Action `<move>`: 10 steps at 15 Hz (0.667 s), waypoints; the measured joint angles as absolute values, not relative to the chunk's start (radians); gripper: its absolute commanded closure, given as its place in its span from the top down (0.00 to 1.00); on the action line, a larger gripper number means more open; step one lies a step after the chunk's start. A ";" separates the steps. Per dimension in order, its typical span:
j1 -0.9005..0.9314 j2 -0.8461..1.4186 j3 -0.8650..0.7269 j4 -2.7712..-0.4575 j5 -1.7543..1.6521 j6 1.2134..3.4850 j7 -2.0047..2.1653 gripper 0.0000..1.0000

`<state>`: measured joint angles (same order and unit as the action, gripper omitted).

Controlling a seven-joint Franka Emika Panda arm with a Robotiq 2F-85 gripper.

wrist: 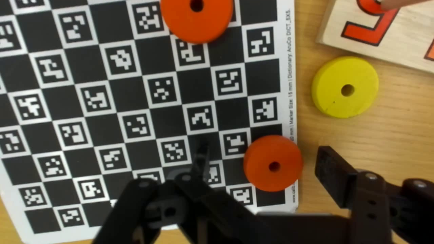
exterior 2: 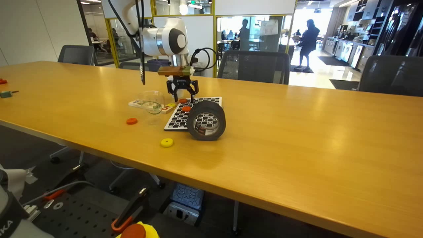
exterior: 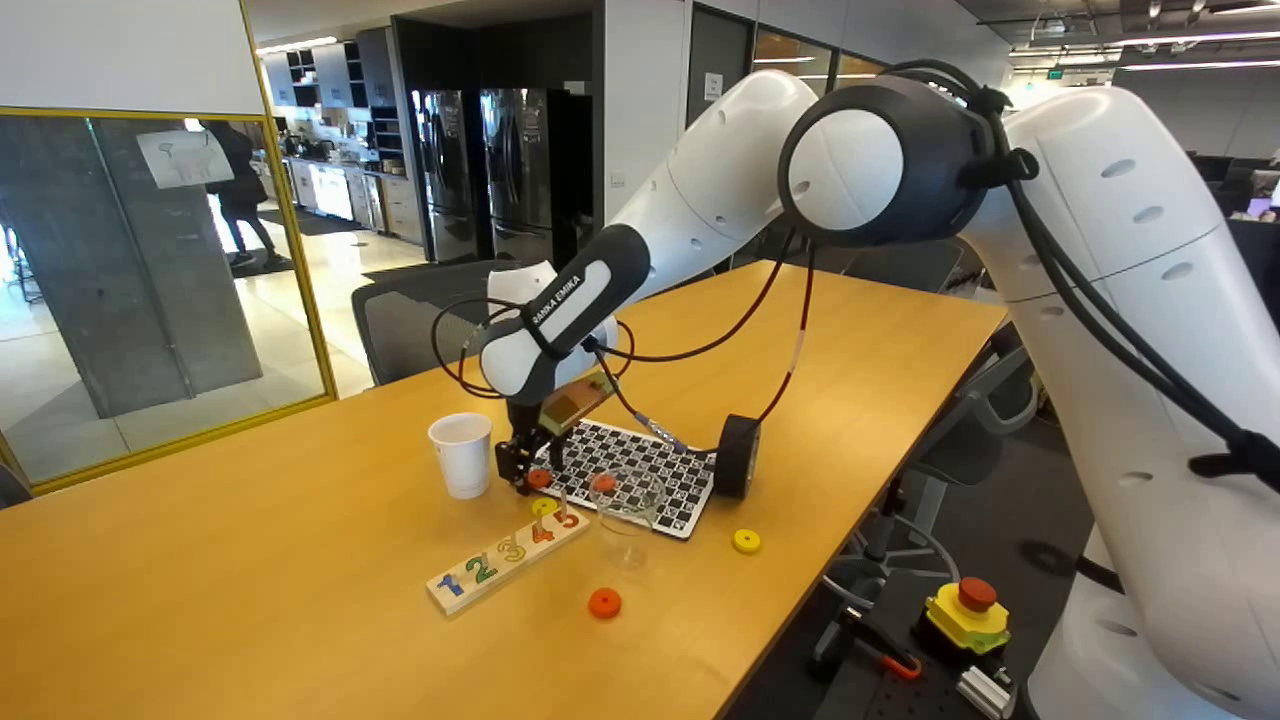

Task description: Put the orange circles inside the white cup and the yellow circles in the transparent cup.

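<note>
My gripper [wrist: 264, 152] is open, its jaws on either side of an orange circle [wrist: 273, 163] at the patterned board's corner, with gaps on both sides. Another orange circle [wrist: 197, 17] lies on the board, and a third orange circle [exterior: 604, 602] on the bare table. Beside the board is a yellow circle [wrist: 345, 87]; a second yellow circle [exterior: 746, 540] sits toward the table edge. The white cup [exterior: 463, 455] stands upright next to the gripper [exterior: 537, 478]; in an exterior view the gripper [exterior 2: 184, 99] mostly hides it. The transparent cup [exterior 2: 152, 102] stands near the board.
The checkered board [wrist: 135, 101] lies flat under the gripper. A wooden number strip [exterior: 510, 560] with pegs lies between the two cups. A dark tape roll [exterior 2: 206, 120] stands on edge at the board's side. Cables hang from the arm.
</note>
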<state>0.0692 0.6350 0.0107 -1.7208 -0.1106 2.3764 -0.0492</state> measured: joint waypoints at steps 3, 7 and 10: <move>0.069 0.624 0.011 -1.720 -0.111 2.359 -0.048 0.27; 0.075 0.617 0.011 -1.717 -0.111 2.315 -0.038 0.23; 0.083 0.608 0.011 -1.717 -0.111 2.275 -0.019 0.23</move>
